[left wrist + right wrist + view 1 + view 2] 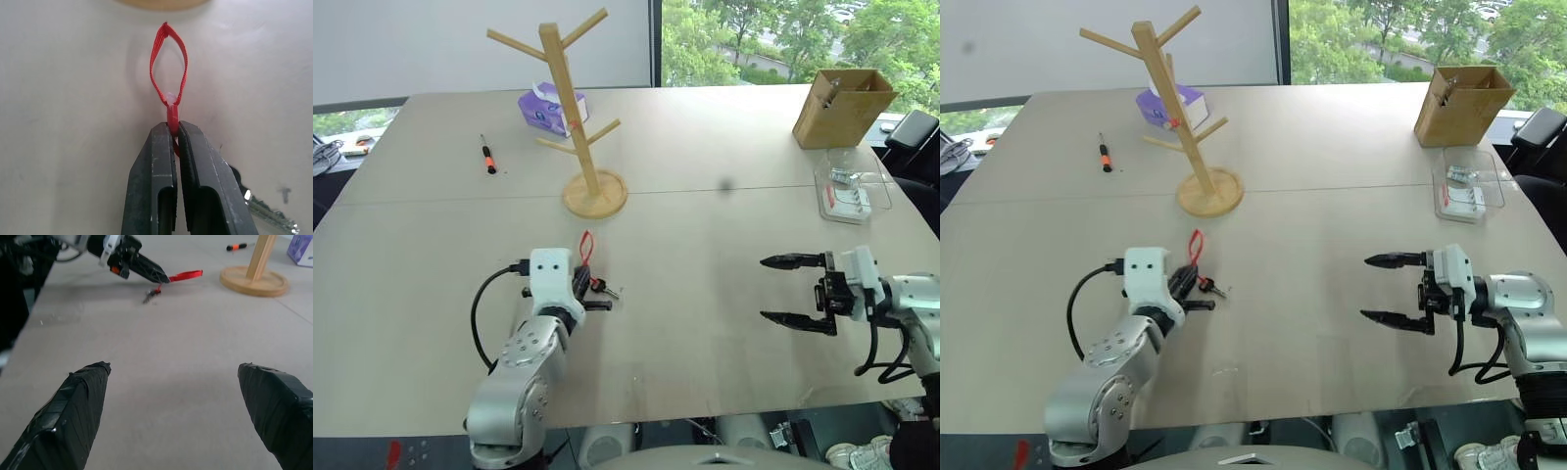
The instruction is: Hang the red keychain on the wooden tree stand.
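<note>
Left eye view: left gripper [587, 286] is closed on the red keychain [586, 245], near the wooden tree stand [570, 108], on its robot side.
Right eye view: right gripper [1397, 290] is wide and empty, well apart from the stand.
Left wrist view: fingers [154, 181] pinch only the cord's base.
Risk: thin cord may slip; the limp loop can miss a peg.

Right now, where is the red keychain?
The red keychain is pinched in the left tool on the robot's left, its loop pointing toward the wooden tree stand, key dangling just above the table.
</note>
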Motion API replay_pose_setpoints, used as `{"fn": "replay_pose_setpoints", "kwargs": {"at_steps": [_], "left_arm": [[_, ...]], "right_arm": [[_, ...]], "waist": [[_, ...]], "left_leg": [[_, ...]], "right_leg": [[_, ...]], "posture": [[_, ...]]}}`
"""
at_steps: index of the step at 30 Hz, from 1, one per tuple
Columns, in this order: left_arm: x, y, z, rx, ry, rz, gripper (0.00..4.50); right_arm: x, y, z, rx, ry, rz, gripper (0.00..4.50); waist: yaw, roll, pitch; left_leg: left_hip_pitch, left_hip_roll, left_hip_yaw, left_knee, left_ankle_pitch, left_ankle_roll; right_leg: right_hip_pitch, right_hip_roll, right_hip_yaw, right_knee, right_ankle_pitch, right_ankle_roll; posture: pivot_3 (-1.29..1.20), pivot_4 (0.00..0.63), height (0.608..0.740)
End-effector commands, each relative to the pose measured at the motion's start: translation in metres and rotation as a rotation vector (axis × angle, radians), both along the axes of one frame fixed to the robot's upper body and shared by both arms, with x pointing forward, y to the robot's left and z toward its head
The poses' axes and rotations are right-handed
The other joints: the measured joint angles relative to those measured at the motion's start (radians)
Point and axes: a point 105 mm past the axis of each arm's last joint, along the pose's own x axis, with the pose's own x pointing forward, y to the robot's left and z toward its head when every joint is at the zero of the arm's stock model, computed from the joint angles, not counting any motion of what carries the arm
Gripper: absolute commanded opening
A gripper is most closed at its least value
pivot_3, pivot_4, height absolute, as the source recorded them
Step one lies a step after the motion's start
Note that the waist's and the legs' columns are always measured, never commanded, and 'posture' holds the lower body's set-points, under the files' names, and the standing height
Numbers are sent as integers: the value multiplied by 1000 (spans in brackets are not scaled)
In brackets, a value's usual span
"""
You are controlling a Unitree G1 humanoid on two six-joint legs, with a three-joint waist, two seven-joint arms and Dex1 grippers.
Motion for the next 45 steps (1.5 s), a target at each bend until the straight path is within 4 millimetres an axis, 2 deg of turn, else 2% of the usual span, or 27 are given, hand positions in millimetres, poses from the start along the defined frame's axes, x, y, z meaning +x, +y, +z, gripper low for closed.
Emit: {"fn": "replay_pose_setpoints", "kwargs": {"at_steps": [1, 4, 8, 11, 14, 20, 25, 32, 40, 45], "left_arm": [[-18, -9, 67, 30, -406, -128, 74], [-20, -13, 79, 24, -493, -144, 74], [-7, -28, 99, 51, -586, -181, 74], [4, -33, 115, 52, -638, -173, 74], [16, -30, 130, 64, -677, -137, 74], [30, -18, 139, 69, -683, -53, 74], [39, -7, 129, 79, -626, 15, 74], [49, -8, 113, 99, -555, 9, 74], [48, -13, 112, 88, -565, -11, 74], [35, -14, 122, 46, -637, -4, 74]], "right_arm": [[6, 1, 61, 136, -65, -25, 4500], [9, 5, 88, 197, -67, -33, 4500], [17, 13, 120, 235, -91, -33, 4500], [21, 16, 135, 244, -111, -34, 4500], [24, 17, 143, 235, -139, -36, 4500], [28, 17, 145, 208, -144, -25, 4500], [31, 17, 145, 193, -142, -18, 4500], [33, 18, 145, 185, -150, -11, 4500], [32, 18, 146, 184, -157, -7, 4500], [31, 17, 145, 187, -157, -9, 4500]], "waist": [[0, 0, 0], [4, 0, 0], [8, 0, 0], [5, -1, 0], [3, -1, 0], [1, -1, 1], [1, -2, 1], [1, -2, 1], [2, -2, 1], [1, -2, 1]], "left_leg": [[0, 0, 1, 0, 0, 0], [0, 0, 0, 0, 0, 0], [-2, -1, -1, 0, 0, 0], [-2, -1, -1, 0, 0, 0], [-2, -2, -1, 0, 0, 0], [-2, -3, -1, -1, 0, 0], [-2, -2, -1, -1, 0, 0], [-2, -2, -1, -1, 0, 0], [-2, -2, -1, -1, 0, 0], [-2, -1, -1, -1, 0, 0]], "right_leg": [[0, 0, 1, 0, 0, 0], [0, -2, 1, -1, 0, -1], [0, -1, -1, -2, 0, -1], [0, 0, -1, -1, 1, 0], [0, 0, -1, -2, 3, 3], [0, 1, -1, -3, 3, 3], [0, 1, -1, -2, 3, 4], [0, 0, -2, -2, 3, 4], [0, 0, -2, -2, 3, 4], [0, 0, -1, -2, 3, 3]], "posture": [[0, 150, 740], [0, 150, 740], [0, 150, 740], [0, 150, 740], [0, 150, 740], [0, 150, 740], [0, 150, 740], [0, 150, 740], [0, 150, 740], [0, 150, 740]]}}
